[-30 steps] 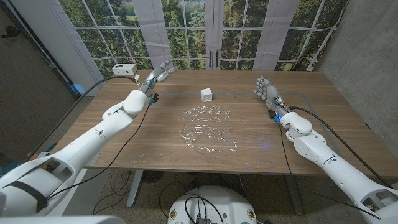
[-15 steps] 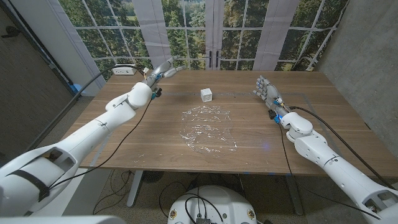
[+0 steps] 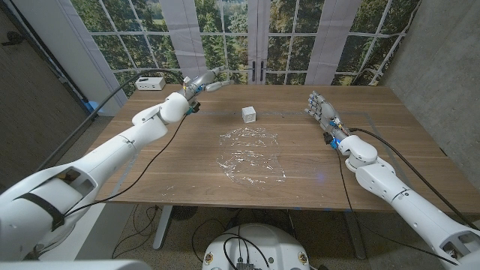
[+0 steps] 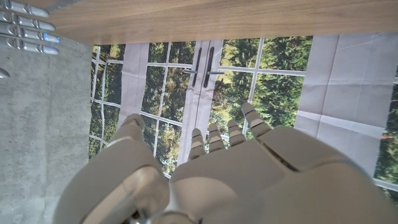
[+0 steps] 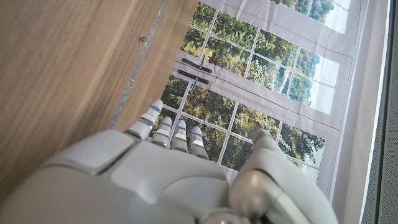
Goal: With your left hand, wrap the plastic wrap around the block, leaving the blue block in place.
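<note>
We see the left hand [image 3: 204, 80] open above the table's [image 3: 180, 161] far edge, the right hand [image 3: 319, 109] open too, the plastic wrap [image 3: 250, 154] flat near the block [image 3: 249, 114].

A staged lab or test room.
A wooden table [image 3: 300, 150] stands before a printed forest-window backdrop [image 3: 247, 37], with concrete-look wall [image 3: 442, 60] and trailing cables [image 3: 142, 217].

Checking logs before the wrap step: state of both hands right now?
Left hand: open, fingers extended, holding nothing, raised at the table's far edge.
Right hand: open, fingers apart, holding nothing.
</note>
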`<move>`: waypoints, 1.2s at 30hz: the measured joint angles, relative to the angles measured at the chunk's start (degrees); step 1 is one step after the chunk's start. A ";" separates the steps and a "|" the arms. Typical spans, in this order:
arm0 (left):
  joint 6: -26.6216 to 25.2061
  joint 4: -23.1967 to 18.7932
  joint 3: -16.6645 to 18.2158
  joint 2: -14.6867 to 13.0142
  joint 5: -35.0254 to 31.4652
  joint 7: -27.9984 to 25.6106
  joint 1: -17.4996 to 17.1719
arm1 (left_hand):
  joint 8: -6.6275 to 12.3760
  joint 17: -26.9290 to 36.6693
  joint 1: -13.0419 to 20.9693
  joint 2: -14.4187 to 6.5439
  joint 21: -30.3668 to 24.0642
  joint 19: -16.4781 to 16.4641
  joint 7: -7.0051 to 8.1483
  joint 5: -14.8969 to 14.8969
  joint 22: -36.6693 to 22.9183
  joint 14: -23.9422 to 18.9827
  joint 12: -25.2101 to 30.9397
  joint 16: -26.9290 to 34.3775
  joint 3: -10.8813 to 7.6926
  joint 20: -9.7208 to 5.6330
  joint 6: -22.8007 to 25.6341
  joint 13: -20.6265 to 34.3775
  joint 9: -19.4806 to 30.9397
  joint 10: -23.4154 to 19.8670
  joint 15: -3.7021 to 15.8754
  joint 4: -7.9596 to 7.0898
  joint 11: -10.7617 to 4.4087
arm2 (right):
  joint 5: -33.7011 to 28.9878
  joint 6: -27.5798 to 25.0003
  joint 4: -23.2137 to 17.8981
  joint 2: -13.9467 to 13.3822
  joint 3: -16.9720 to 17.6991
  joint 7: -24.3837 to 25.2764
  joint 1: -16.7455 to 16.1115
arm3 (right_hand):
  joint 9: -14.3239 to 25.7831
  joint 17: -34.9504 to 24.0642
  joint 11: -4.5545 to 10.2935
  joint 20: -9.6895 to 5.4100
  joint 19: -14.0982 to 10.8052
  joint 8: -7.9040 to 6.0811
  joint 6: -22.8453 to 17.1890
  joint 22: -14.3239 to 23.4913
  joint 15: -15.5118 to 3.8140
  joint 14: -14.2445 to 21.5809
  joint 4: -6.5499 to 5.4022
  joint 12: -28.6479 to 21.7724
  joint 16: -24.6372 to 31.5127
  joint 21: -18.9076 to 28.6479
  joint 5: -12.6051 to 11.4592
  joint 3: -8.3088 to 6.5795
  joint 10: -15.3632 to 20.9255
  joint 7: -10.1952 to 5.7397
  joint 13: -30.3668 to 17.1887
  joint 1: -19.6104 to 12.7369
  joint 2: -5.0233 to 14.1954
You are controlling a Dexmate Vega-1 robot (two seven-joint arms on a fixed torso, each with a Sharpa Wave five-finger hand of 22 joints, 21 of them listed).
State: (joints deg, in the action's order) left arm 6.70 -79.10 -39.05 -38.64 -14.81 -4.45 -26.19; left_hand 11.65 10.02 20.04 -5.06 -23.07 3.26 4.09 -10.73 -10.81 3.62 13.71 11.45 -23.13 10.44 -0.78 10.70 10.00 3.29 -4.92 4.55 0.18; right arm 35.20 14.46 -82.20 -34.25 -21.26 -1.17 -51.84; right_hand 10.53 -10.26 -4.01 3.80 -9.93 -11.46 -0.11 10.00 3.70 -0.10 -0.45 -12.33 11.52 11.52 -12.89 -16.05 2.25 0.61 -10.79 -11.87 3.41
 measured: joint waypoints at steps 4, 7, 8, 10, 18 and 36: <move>0.30 0.34 -0.73 0.23 -1.05 1.01 0.77 | -0.21 0.00 0.00 0.00 0.00 0.00 0.00 0.15 0.00 -0.21 -0.18 0.00 -0.23 0.00 0.00 0.12 0.14 0.09 0.21 0.23 -0.09 | -0.06 -0.04 -0.28 -0.08 0.09 0.25 -0.21 | 0.00 0.00 0.00 0.00 0.00 0.00 0.00 0.00 0.21 -0.21 0.11 0.00 0.00 0.00 0.00 0.11 0.00 0.00 0.00 0.00 0.00; 0.57 0.77 -1.46 0.44 -2.00 1.97 1.50 | -0.41 0.00 0.00 0.00 0.00 0.00 0.00 0.15 0.00 -0.21 -0.18 0.00 -0.23 0.00 0.00 0.12 0.29 0.09 0.21 0.23 -0.09 | -0.08 -0.08 -0.52 -0.13 0.14 0.43 -0.40 | 0.00 0.00 0.00 0.00 0.00 0.00 0.00 0.00 0.21 -0.21 0.11 0.35 0.00 0.00 0.00 0.11 0.00 0.00 0.00 0.00 0.00; 0.63 0.92 -1.76 0.52 -2.47 2.31 1.79 | -0.43 0.00 0.00 0.00 0.00 0.00 0.02 0.15 0.00 -0.21 -0.18 0.00 -0.12 0.00 -0.02 0.12 0.29 0.27 0.21 0.34 -0.27 | -0.08 -0.08 -0.59 -0.14 0.16 0.48 -0.47 | 0.00 0.00 0.00 0.00 0.00 0.00 0.00 0.00 0.21 -0.21 0.11 0.35 0.00 0.00 0.00 0.11 0.00 0.00 0.00 0.00 0.00; 0.70 1.12 -2.10 0.64 -2.97 2.73 2.11 | -0.43 0.00 0.29 0.30 0.00 0.00 0.22 0.15 0.01 -0.21 -0.17 0.00 0.00 0.00 -0.22 0.12 0.29 0.40 0.21 0.47 -0.40 | -0.09 -0.08 -0.66 -0.16 0.18 0.52 -0.53 | 0.00 0.00 0.00 0.00 0.00 0.00 0.00 0.00 0.21 -0.21 0.11 0.35 0.00 0.00 0.00 0.11 0.00 0.00 0.00 0.00 0.00; 0.97 1.92 -3.71 1.28 -5.26 4.31 3.62 | -0.42 -0.01 0.29 0.30 0.00 0.01 0.22 0.15 0.01 -0.74 -0.49 0.01 -0.18 0.00 -0.22 0.12 0.28 0.40 0.30 0.64 -0.40 | -0.11 -0.15 -0.97 -0.24 0.28 0.76 -0.82 | 0.00 0.00 0.01 0.00 0.00 0.00 0.00 -0.01 0.20 -0.21 0.35 0.35 0.00 0.00 0.43 -0.13 0.00 0.00 0.01 0.00 0.00; -1.25 3.69 -7.29 3.39 -9.20 8.10 6.71 | -0.64 -0.01 0.75 0.75 0.00 -1.23 0.18 0.15 0.01 -2.26 -0.62 0.03 0.13 -0.41 -0.25 0.11 0.28 0.85 0.82 1.41 -0.84 | 0.10 0.13 -0.58 -0.12 0.44 0.76 -1.12 | -0.01 0.01 0.01 0.00 0.00 0.00 0.01 -0.01 0.30 -0.10 0.34 0.35 0.00 0.00 0.43 -0.13 0.00 0.00 0.01 0.00 0.00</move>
State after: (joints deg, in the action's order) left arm 5.45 -75.41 -46.34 -35.25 -24.01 3.65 -19.48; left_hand 11.01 10.01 20.79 -4.31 -23.07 2.03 4.27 -10.58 -10.80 1.36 13.09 11.48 -23.01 10.03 -1.03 10.81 10.27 4.14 -4.10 5.96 -0.66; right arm 35.30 14.59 -82.78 -34.37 -20.82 -0.42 -52.96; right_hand 10.52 -10.26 -4.00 3.79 -9.93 -11.45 -0.10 9.99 4.01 -0.21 -0.11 -11.98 11.52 11.52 -12.47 -16.18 2.25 0.61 -10.78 -11.86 3.41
